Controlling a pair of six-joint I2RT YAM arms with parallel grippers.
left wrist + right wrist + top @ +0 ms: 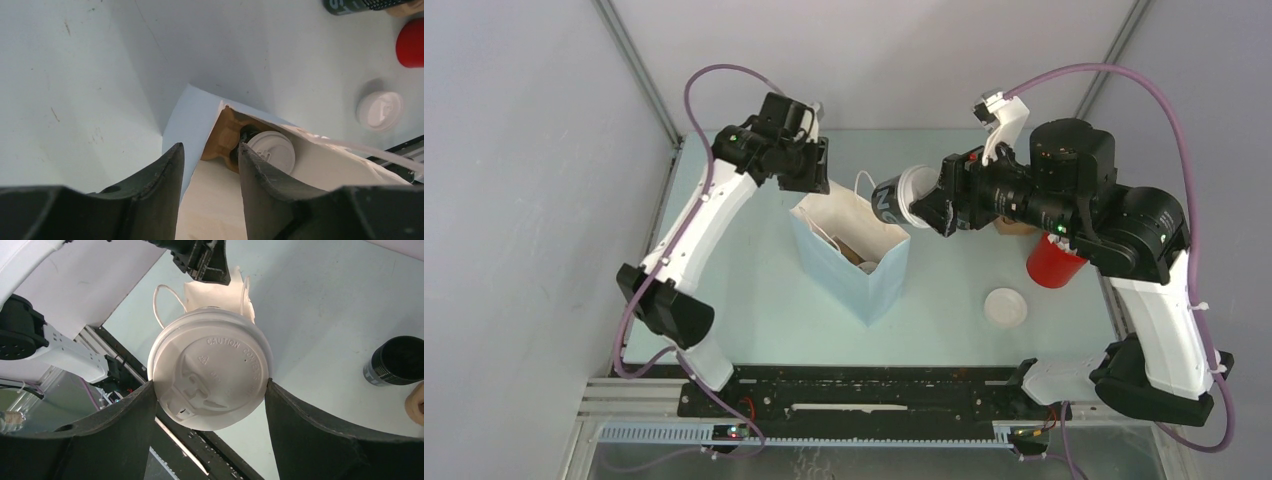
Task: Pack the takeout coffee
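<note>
Raised letters reading "CAUTION CONTENTS" are curving along the upper edge of the round white plastic lid (210, 372) between the fingers of the right gripper (210, 390). Fainter embossing below is proving unreadable. White lettering on the dark paper cup (887, 203) under that lid is showing only partly.

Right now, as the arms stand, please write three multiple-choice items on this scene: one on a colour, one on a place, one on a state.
1. The open paper bag is: A light blue; B green; C red.
2. The loose white plastic lid lies: A in the bag; B on the floor; C on the table, right of the bag.
3. The right gripper is: A open and empty; B shut on the dark paper cup with a white lid; C shut on the bag's handle.
Key: 1 A, its walls show light blue; 2 C, it lies flat on the tabletop; 3 B, the jaws clamp that cup's lid.
</note>
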